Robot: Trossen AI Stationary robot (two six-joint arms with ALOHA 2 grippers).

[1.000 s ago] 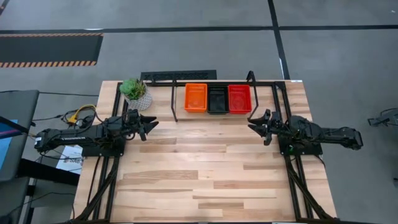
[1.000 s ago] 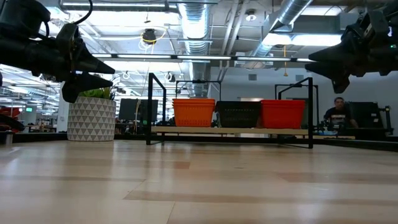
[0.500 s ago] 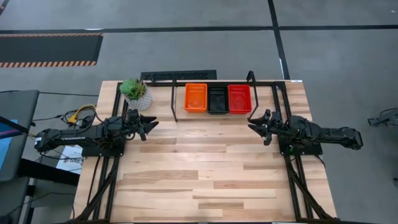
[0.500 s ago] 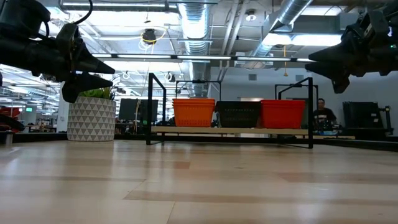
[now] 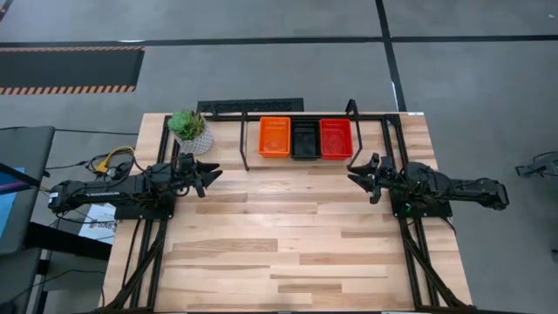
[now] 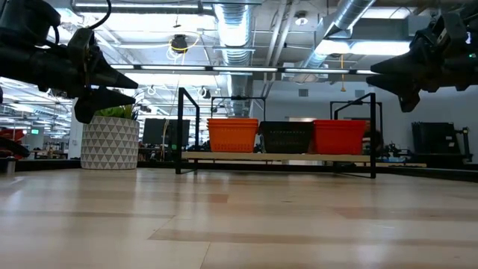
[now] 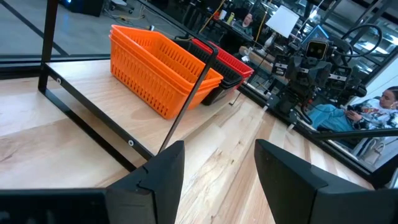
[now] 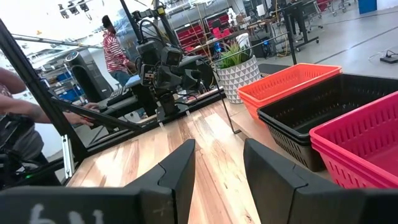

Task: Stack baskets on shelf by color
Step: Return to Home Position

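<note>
The near part of the desk [image 5: 288, 253] lies bare, light wooden boards from edge to edge. Farther in, the left hand [image 5: 212, 177] is held above the desk's left side, its fingers [image 7: 163, 171] parted with nothing between them. The right hand [image 5: 356, 176] is held opposite it above the right side, its fingers [image 8: 180, 168] likewise spread and empty. The two hands point toward each other and are well apart.

Beyond them, at the desk's far edge, the shelf [image 6: 276, 158] is seen with all the baskets on its wooden board. The orange baskets [image 5: 274, 137] are nested in one stack at the end nearer the left arm. The black baskets [image 5: 304, 139] are stacked in the middle. The red baskets [image 5: 336, 138] are stacked at the end nearer the right arm. The three stacks stand side by side, touching or nearly so.

A white patterned plant pot [image 5: 193, 139] is placed on the desk just beside the shelf's left end.
</note>
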